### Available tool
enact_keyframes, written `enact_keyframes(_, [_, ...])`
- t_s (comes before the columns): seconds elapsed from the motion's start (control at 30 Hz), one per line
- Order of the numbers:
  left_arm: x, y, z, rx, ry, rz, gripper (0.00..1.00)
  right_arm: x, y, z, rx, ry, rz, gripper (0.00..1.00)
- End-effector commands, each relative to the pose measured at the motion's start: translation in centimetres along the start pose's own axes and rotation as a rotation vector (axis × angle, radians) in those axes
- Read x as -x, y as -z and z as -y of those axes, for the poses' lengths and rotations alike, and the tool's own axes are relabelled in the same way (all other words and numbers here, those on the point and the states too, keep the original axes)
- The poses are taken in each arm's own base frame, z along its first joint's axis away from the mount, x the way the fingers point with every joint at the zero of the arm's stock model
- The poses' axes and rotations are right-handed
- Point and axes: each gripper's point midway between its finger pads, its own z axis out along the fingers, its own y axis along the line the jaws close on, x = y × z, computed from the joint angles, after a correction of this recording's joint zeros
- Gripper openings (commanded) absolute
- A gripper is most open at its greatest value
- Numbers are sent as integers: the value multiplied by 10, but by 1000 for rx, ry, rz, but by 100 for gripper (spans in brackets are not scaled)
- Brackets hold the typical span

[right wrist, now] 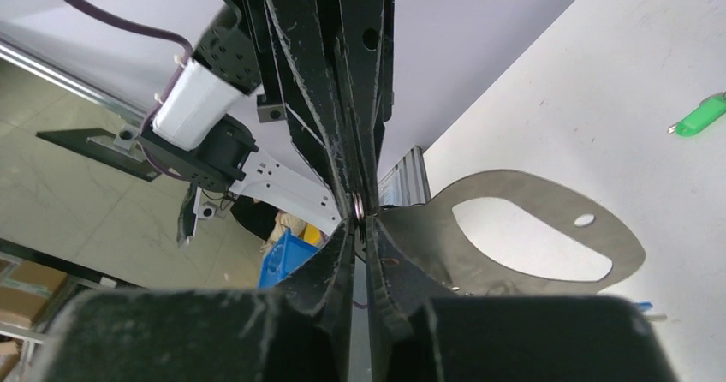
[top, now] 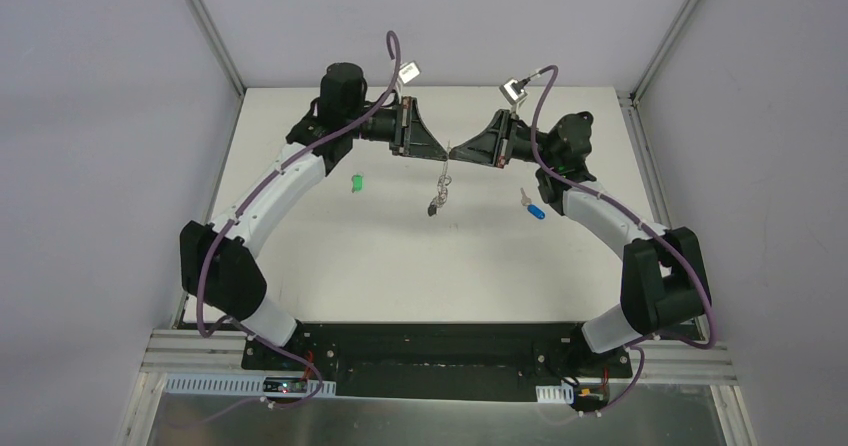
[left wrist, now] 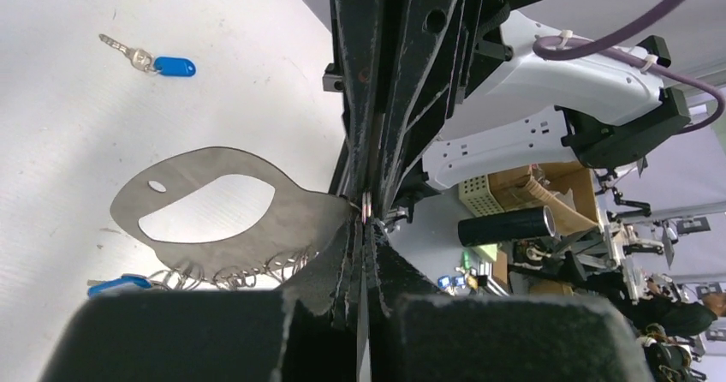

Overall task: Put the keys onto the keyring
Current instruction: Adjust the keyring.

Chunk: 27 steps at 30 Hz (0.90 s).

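Observation:
The keyring (top: 440,188) hangs in the air between my two grippers, over the middle of the far half of the table. Its flat grey oval plate (left wrist: 214,219) and a row of small metal rings (left wrist: 231,272) show in the left wrist view. My left gripper (top: 446,154) is shut on a ring at its tips (left wrist: 366,215). From the opposite side, my right gripper (top: 457,152) pinches the same ring (right wrist: 358,209), with only a thin slit between its fingers. The green key (top: 356,182) lies on the table to the left, the blue key (top: 534,206) to the right.
The white table (top: 330,266) is bounded by grey walls and aluminium posts (top: 210,26) at the far corners. A small blue piece (left wrist: 120,283) shows beside the keyring's metal rings. The black arm-base plate (top: 430,351) runs along the near edge.

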Motion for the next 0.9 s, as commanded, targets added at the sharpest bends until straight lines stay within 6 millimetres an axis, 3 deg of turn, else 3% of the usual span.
enact_keyframes(0.0, [-22,10,13,59,-121,-159,0,3,4,-29,73,188,-32,17])
enact_keyframes(0.13, [-49,17,21,119,-174,-334,0,-2,7,-37,82,250,-83,31])
enact_keyframes(0.27, [-62,18,22,130,-168,-425,0,-10,8,-42,99,268,-118,35])
enact_keyframes(0.57, [-64,12,24,131,-175,-435,0,-38,6,-55,154,291,-219,33])
enact_keyframes(0.87, [-64,12,29,111,-178,-428,0,-55,1,-38,125,277,-266,33])
